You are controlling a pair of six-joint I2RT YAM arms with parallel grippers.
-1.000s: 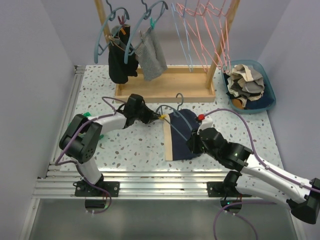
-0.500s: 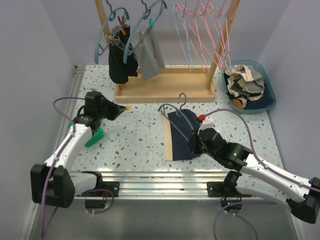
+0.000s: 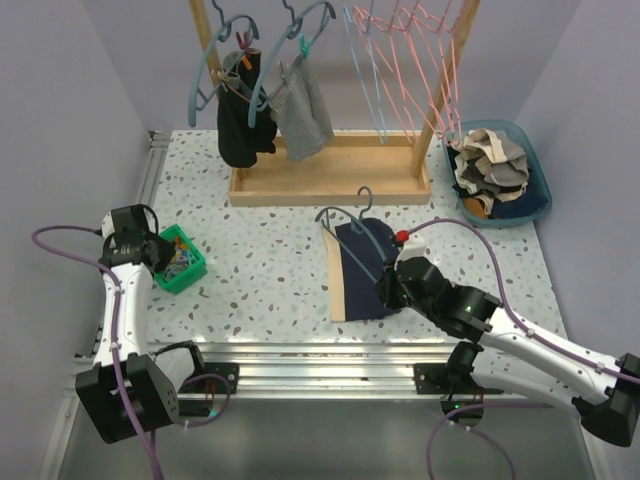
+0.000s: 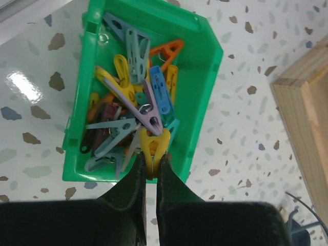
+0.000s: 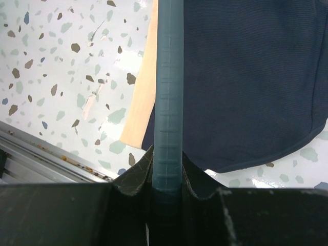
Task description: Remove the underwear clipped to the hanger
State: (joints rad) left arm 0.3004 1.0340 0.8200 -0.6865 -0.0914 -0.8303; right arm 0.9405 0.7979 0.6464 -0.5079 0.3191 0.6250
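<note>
Navy underwear (image 3: 368,268) with a tan waistband (image 3: 336,285) lies flat on the table under a blue-grey hanger (image 3: 348,228). A red part of my right gripper's mount sits at its right edge. My right gripper (image 3: 392,290) is shut on the hanger's bar (image 5: 169,92) at the near edge of the underwear (image 5: 246,77). My left gripper (image 3: 158,256) is at the far left, over a green bin (image 3: 190,272). It is shut on a yellow clip (image 4: 152,146) held just above the bin (image 4: 205,92), which holds several coloured clips.
A wooden rack (image 3: 330,170) stands at the back with black (image 3: 240,130) and grey (image 3: 300,115) garments clipped to hangers, plus bare pink and blue hangers. A blue basket (image 3: 535,195) of clothes sits at the back right.
My left arm has swung from the hanger's left end across to the far left, carrying the yellow clip over the green bin. The right arm has not moved.
</note>
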